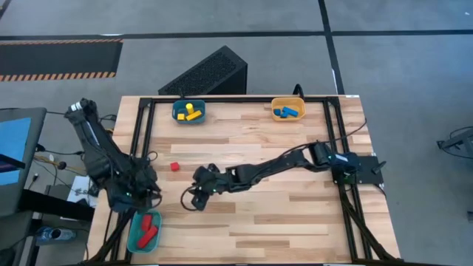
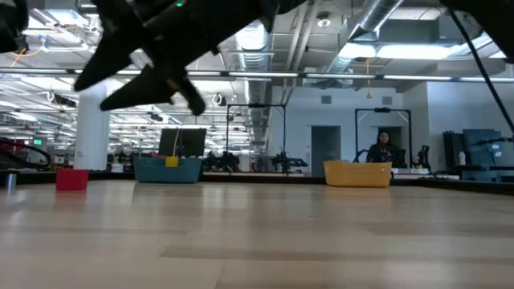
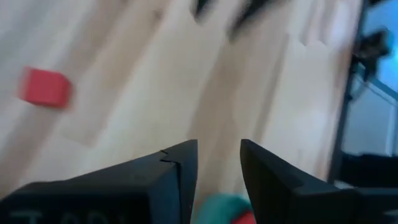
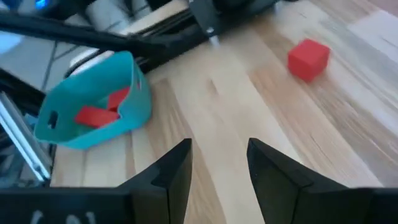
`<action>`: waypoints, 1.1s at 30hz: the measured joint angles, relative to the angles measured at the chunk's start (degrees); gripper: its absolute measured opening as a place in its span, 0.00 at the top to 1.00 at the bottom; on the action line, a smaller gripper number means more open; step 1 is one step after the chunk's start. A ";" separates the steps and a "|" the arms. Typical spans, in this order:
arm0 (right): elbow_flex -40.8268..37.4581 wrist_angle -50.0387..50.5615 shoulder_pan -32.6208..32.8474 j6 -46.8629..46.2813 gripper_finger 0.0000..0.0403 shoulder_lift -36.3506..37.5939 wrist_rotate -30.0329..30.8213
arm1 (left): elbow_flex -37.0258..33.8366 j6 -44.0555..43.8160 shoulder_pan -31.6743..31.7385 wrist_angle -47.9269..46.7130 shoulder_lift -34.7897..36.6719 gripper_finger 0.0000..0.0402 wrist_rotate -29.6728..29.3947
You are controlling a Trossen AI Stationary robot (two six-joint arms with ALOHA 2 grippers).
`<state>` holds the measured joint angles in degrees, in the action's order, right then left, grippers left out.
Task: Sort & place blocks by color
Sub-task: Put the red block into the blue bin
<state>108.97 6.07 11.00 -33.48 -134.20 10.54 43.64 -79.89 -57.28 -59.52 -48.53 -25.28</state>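
Note:
One red cube (image 1: pixel 175 166) sits alone on the table, also seen as the red cube (image 4: pixel 308 59) and the red cube (image 3: pixel 45 87). A near teal bin (image 1: pixel 144 230) holds red blocks (image 4: pixel 96 114). A far teal bin (image 1: pixel 189 111) holds yellow blocks. An orange bin (image 1: pixel 287 109) holds blue blocks. My left gripper (image 3: pixel 219 149) hovers mostly shut over the table beside the near teal bin. My right gripper (image 4: pixel 219 149) is open and empty, a little nearer than the red cube and to its right.
Black frame rails (image 1: pixel 144 140) run along the table's left, far and right sides. A black perforated box (image 1: pixel 207 74) stands beyond the far edge. A person (image 2: pixel 381 148) shows in the room behind. Bare wood (image 1: pixel 295 214) lies across the middle and near right.

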 joint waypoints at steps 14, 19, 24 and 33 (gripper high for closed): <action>15.36 -0.74 -6.12 21.55 0.31 -11.70 -1.67 | 0.00 0.03 10.54 -11.25 5.41 0.74 -1.16; 20.02 -3.44 -8.93 31.35 0.24 -16.94 -2.61 | 0.00 -0.04 14.09 -16.18 6.27 0.71 -2.29; 24.04 -4.84 -12.06 32.58 0.23 -22.15 -11.29 | 0.00 2.23 16.72 -19.09 6.22 0.69 -2.66; 25.42 -7.17 -13.85 40.29 0.23 -24.60 -17.38 | 0.00 4.45 18.88 -19.17 6.20 0.69 -1.98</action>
<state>134.39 -1.10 -2.85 6.81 -158.80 -6.84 43.64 -75.45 -38.41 -78.70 -42.33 -27.26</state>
